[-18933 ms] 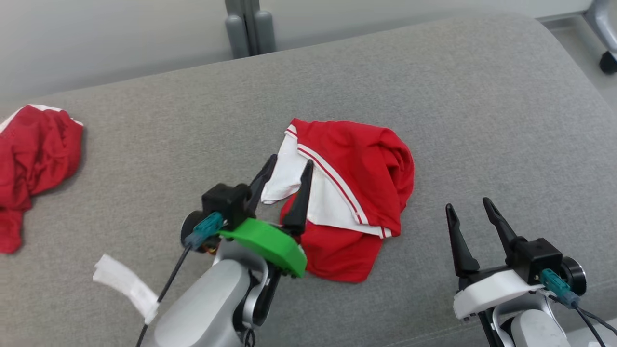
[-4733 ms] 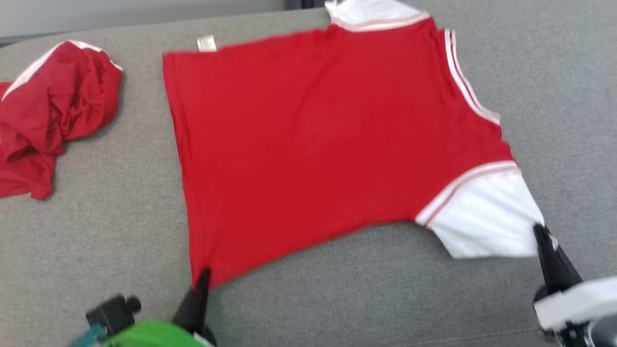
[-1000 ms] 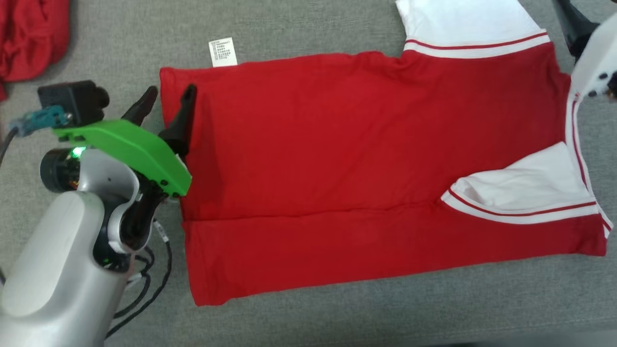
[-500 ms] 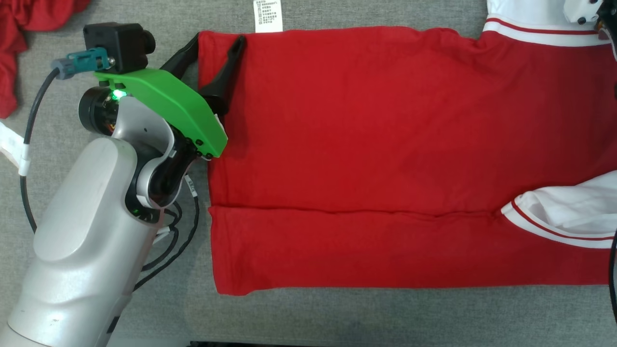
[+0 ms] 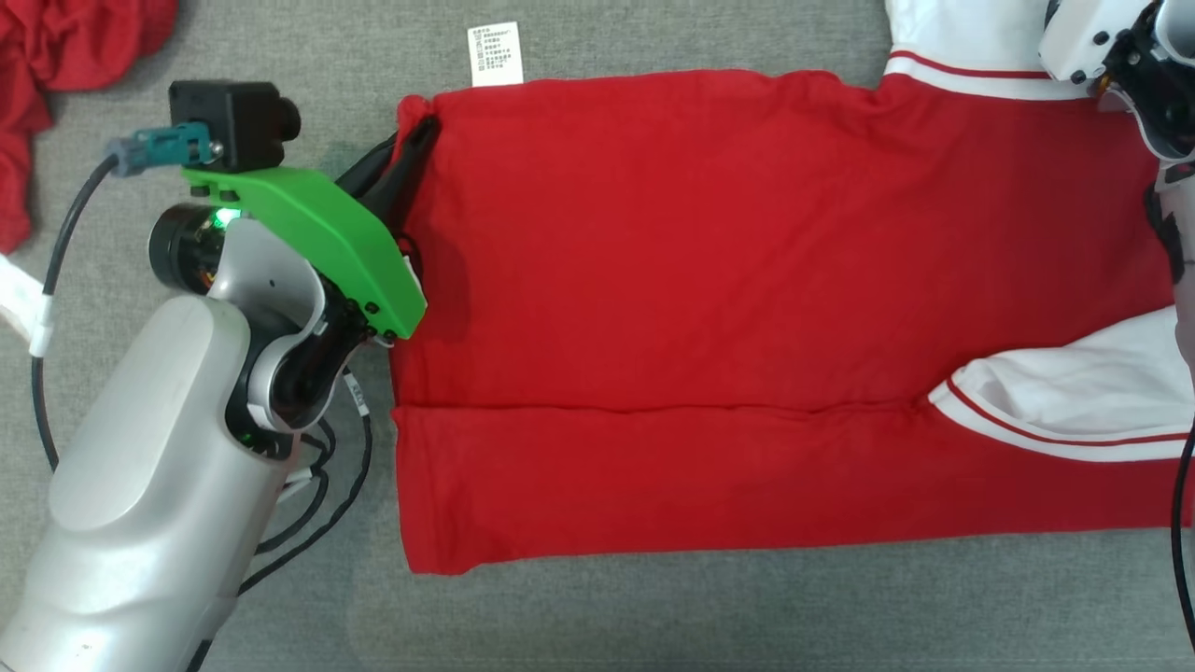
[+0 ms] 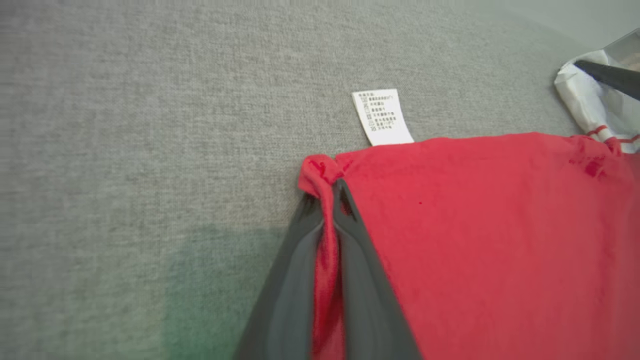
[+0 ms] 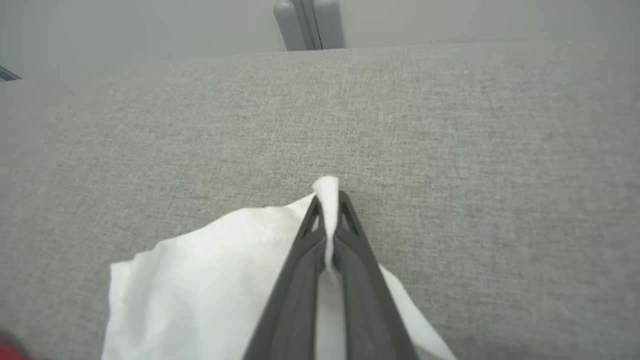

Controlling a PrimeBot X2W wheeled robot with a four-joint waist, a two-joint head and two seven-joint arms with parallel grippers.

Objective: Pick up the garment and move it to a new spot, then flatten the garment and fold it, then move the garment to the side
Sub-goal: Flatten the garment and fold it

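Observation:
The garment [image 5: 747, 261], a red shirt with white striped sleeves, lies spread on the grey cushion [image 5: 653, 616], its near strip folded over with one white sleeve [image 5: 1074, 392] tucked in. My left gripper [image 5: 411, 145] is shut on the garment's far left corner; the left wrist view shows red cloth bunched between its fingertips [image 6: 326, 192], beside the white care label [image 6: 382, 117]. My right gripper [image 7: 328, 202] is shut on the edge of the far white sleeve [image 7: 210, 270]. In the head view its white wrist [image 5: 1111, 47] is at the top right.
A second red garment [image 5: 56, 47] lies crumpled at the far left of the cushion. A white strip [image 5: 19, 313] and black cables [image 5: 317, 485] sit by my left arm. A grey post [image 7: 307, 22] stands beyond the cushion's far edge.
Both grippers have closed: the left on the red corner it straddled, the right on the white sleeve's edge. The head camera has shifted slightly.

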